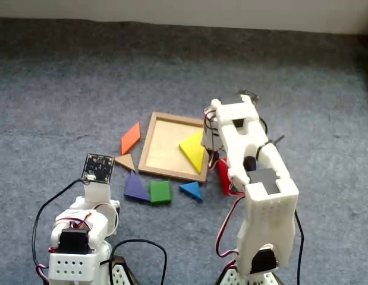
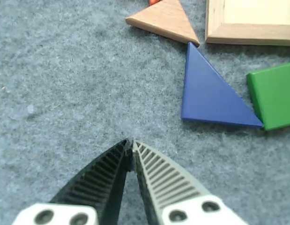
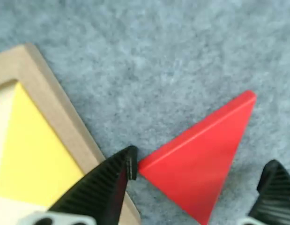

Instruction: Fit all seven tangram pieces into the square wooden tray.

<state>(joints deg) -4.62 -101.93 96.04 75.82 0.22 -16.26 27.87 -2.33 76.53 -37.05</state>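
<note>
The square wooden tray (image 1: 149,149) lies mid-carpet with a yellow triangle (image 1: 194,151) inside at its right. A red triangle (image 3: 201,157) lies just outside the tray's right edge, between the spread fingers of my right gripper (image 3: 201,171), which is open and low over it. The tray corner (image 3: 51,93) and yellow triangle (image 3: 32,154) sit beside one finger. Left of the tray lie an orange parallelogram (image 1: 130,138) and a tan triangle (image 2: 163,21). In front of it lie a dark blue triangle (image 2: 208,93), a green square (image 2: 276,93) and a small blue triangle (image 1: 191,190). My left gripper (image 2: 131,145) is shut, empty, short of the dark blue triangle.
Grey carpet covers the whole floor, with open room behind and left of the tray. The right arm's white body (image 1: 255,172) stands over the tray's right side. A black cable (image 1: 136,246) loops by the left arm's base.
</note>
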